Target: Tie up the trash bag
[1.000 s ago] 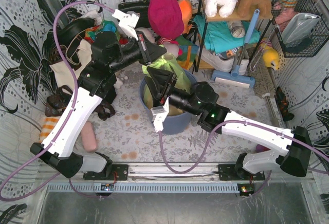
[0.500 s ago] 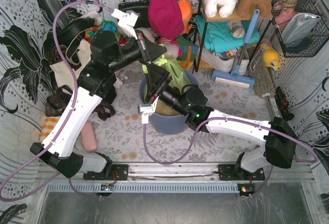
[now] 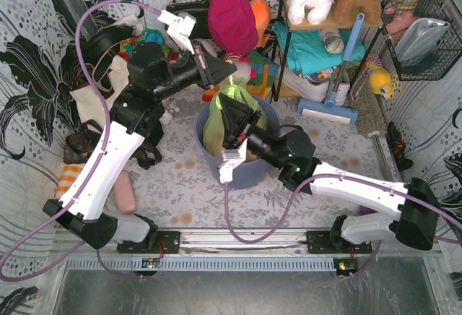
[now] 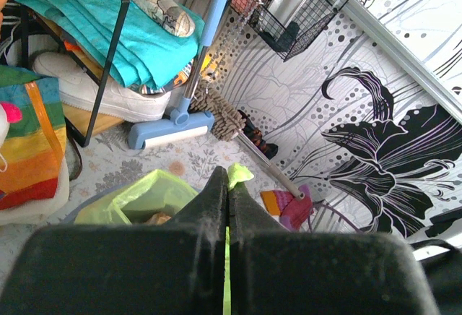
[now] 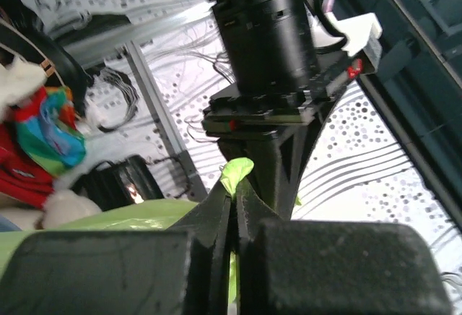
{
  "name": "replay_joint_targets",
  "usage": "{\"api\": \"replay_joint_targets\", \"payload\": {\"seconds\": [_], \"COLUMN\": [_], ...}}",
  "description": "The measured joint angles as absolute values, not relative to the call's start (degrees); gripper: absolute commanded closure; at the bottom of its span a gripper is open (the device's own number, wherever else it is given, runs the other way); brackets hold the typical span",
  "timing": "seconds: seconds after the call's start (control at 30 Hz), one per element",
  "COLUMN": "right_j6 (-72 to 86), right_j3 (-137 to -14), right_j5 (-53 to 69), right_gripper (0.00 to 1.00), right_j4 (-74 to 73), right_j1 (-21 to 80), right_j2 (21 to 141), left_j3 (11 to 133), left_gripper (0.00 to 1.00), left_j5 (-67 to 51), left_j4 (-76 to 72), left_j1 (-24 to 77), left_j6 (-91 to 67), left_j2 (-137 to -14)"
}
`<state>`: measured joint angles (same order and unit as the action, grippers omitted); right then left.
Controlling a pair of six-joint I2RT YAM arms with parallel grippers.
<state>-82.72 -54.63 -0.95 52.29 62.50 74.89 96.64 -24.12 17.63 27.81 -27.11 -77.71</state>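
Note:
The lime-green trash bag (image 3: 215,128) sits in the blue-grey round bin (image 3: 249,174), with its top pulled up into a peak. My left gripper (image 3: 225,76) is shut on a corner of the bag's rim above the bin's far edge; a green tip pokes out past its fingers in the left wrist view (image 4: 240,174). My right gripper (image 3: 232,107) is shut on another green corner (image 5: 237,170), just below and close to the left gripper (image 5: 289,149). Tan paper (image 4: 155,219) shows in the bag's open mouth (image 4: 141,196).
A magenta cloth bag (image 3: 232,20) and clutter lie behind the bin. A metal shelf with teal cloth (image 3: 317,48) and a blue floor sweeper (image 3: 328,109) stand at the right. Dark bags (image 3: 101,76) lie at the left, a pink roll (image 3: 126,192) near the left arm.
My right arm swung left across the bin, then back right, and its gripper closed on its bag corner. More green plastic now shows left of it. The left gripper has stayed put.

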Motion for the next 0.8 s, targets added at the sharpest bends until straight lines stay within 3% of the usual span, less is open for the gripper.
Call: {"api": "replay_joint_targets", "payload": {"seconds": [0.4,0.8], "right_j6": [-48.6,-21.0], "right_j3": [-47.9,-36.8], "right_j5": [11.9,20.8], "right_gripper": [1.00,1.00], "right_j4": [36.1,27.8], "right_j1": [62.4,62.3], "right_j2": [57.0,48.0], "left_j3": [91.2,85.2], "left_gripper": [1.00,1.00], "left_j5": [-18.4,-10.6], "left_j4": [12.7,11.2], "left_j1": [28.1,28.2], "left_j6": [-25.3,-21.3], "left_j2": [-77.8,-82.4]}}
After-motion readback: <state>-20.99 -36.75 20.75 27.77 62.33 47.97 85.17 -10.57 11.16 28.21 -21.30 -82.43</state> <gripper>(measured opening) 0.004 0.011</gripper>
